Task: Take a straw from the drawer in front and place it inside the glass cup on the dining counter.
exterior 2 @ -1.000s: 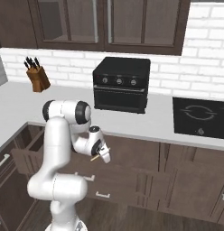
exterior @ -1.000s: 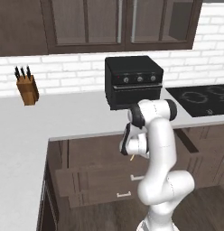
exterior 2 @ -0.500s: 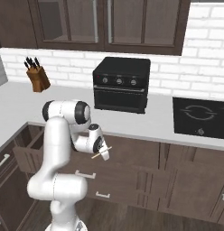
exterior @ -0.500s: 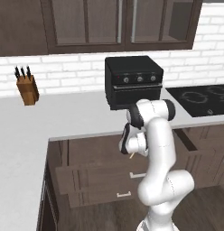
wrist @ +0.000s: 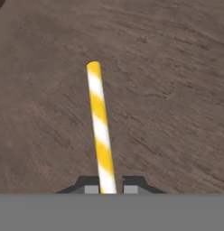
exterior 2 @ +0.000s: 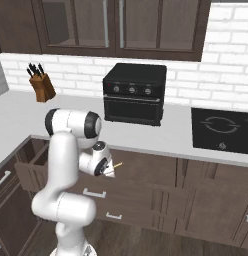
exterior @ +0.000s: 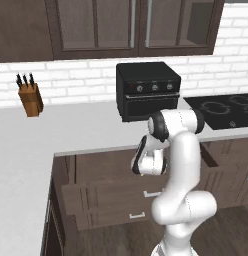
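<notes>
We see the straw (wrist: 100, 131) most clearly in the hand view: a slim stick banded in yellow and white, running straight away from the gripper (wrist: 107, 188) over a dark brown wood surface. Its far end is a rounded yellow tip. In the right base view the straw (exterior 2: 117, 164) shows as a short pale sliver jutting out to the right of the gripper (exterior 2: 110, 171).

The two dark fingertips (wrist: 90, 187) stand close together, one on each side of the straw's near end, and we read them as clamped on it. The straw touches nothing else that we can make out.

In both base views the hand is held low in front of the dark-brown cabinet fronts, below the edge of the white worktop (exterior 2: 166, 137). The drawer (exterior: 103, 192) stands pulled out to the left of the arm in the left base view; in the right base view we see the drawer (exterior 2: 31, 167) at the left of the scene. The gripper (exterior: 137, 169) in the left base view is just above the drawer front.

On the worktop behind sit a black oven (exterior: 147, 91) and, further left, a knife block (exterior: 30, 98).
</notes>
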Available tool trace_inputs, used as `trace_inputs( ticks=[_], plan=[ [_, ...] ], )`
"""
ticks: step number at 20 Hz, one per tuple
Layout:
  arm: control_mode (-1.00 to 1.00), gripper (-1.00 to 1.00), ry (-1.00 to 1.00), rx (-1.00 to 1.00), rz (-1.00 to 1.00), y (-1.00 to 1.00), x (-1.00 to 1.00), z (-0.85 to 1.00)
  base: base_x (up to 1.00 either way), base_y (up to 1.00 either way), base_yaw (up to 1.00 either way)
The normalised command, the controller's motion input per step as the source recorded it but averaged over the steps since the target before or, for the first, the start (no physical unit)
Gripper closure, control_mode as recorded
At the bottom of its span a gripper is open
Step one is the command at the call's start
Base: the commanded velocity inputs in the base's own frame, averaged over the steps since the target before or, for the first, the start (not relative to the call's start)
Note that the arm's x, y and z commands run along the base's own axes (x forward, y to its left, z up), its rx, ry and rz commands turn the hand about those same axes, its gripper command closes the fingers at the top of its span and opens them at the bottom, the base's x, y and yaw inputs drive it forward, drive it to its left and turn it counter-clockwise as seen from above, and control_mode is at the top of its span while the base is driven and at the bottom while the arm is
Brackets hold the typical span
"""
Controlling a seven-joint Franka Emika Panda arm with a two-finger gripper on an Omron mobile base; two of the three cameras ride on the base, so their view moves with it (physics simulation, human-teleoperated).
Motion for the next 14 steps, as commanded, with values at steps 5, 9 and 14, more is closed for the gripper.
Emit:
trace_inputs(
  ticks=[5, 9, 14],
  plan=[
    [-1.0, 1.0, -0.34, 0.18, -0.23, 0.0, -0.76, 0.95, 0.0, 0.0, 0.0],
    [-1.0, 1.0, -0.08, 0.08, -0.17, -0.11, -0.48, 1.0, 0.0, 0.0, 0.0],
    [-1.0, 1.0, 0.15, 0.0, -0.01, -0.47, 0.04, 1.0, 0.0, 0.0, 0.0]
  ],
)
